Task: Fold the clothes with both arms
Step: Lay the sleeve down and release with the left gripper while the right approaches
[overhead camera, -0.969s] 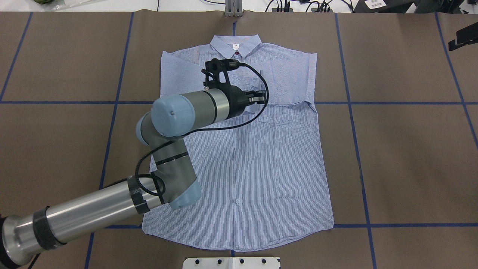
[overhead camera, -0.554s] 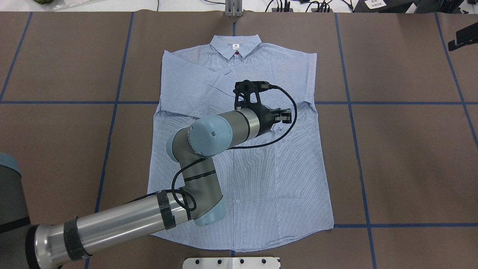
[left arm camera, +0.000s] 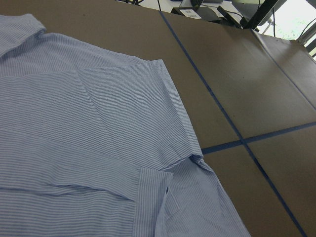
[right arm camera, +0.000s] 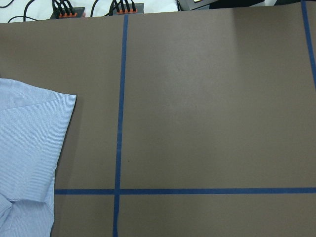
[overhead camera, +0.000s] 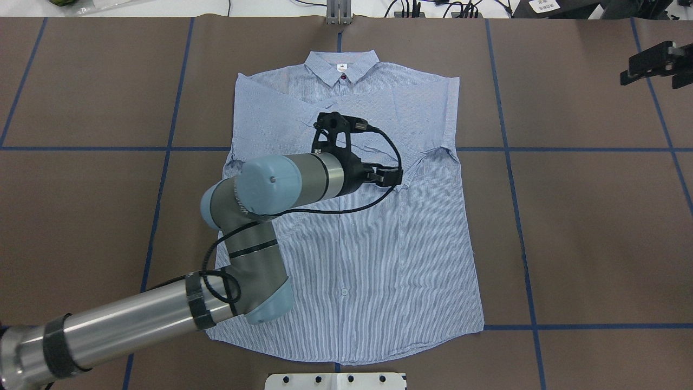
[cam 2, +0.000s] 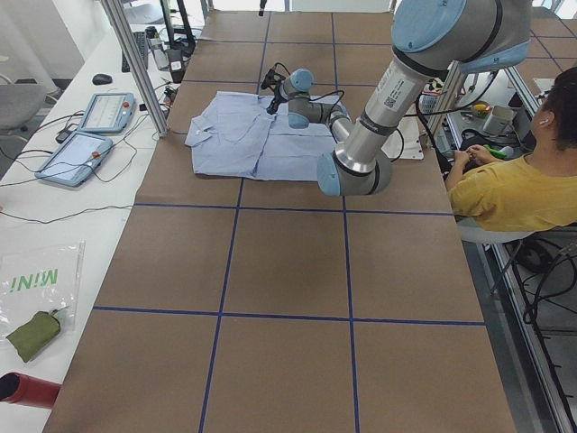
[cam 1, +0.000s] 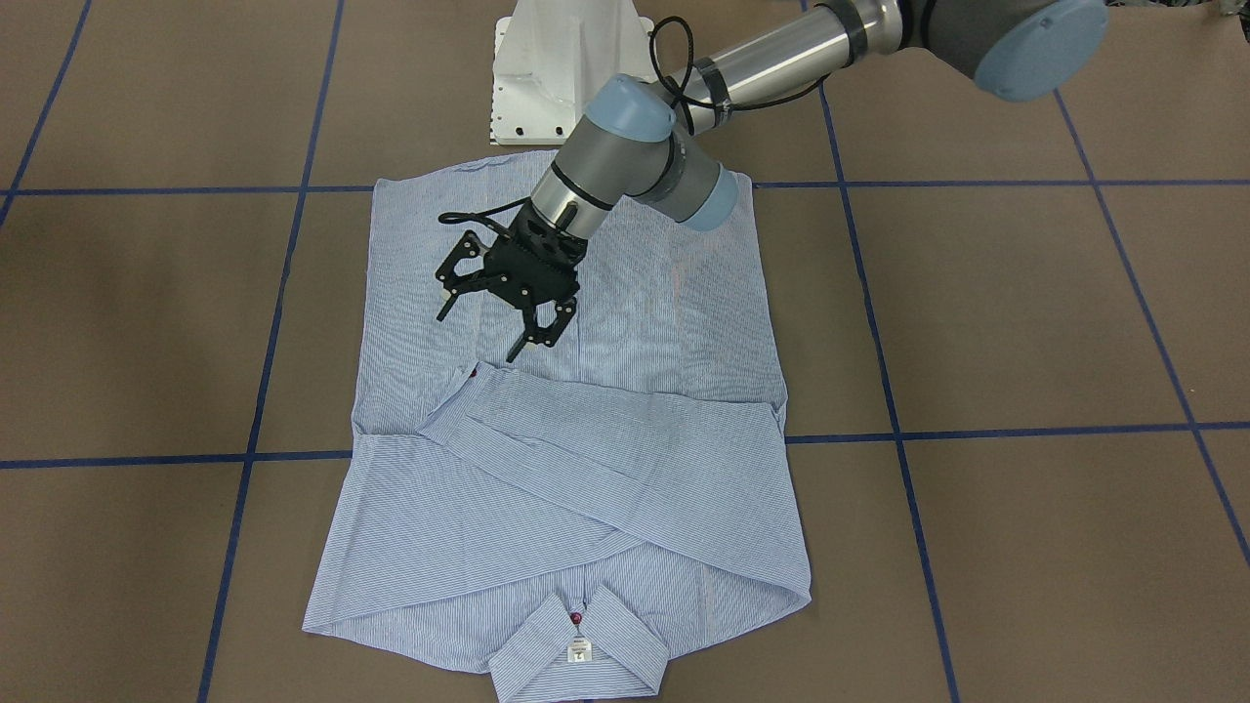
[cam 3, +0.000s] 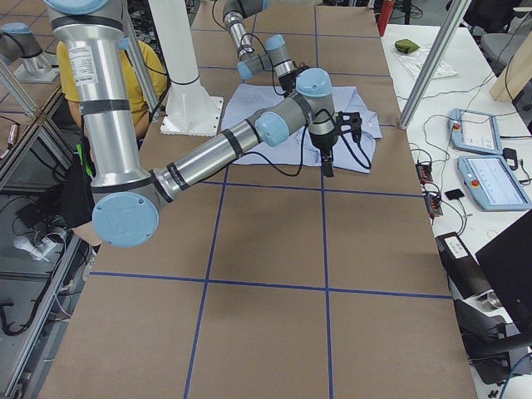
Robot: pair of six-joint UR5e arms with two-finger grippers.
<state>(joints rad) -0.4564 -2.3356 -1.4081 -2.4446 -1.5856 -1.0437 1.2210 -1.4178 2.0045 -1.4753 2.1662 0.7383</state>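
- The shirt (overhead camera: 390, 260) lies flat, front up, mid-counter (overhead camera: 595, 227), with its collar away from the robot and both sleeves crossed over the chest.
- The left hand (cam 1: 479, 337) hangs over the shirt near a sleeve cuff (cam 1: 469, 379), fingers spread wide and holding nothing.
- The right hand (overhead camera: 652, 64) is well off to the shirt's side; its fingers stand wide open.
- The cloth looks thin, light and limp, so it likely sags, wrinkles and slides.
- The best hold is probably an edge pinch at the hem corners or shoulder seams, one per hand.
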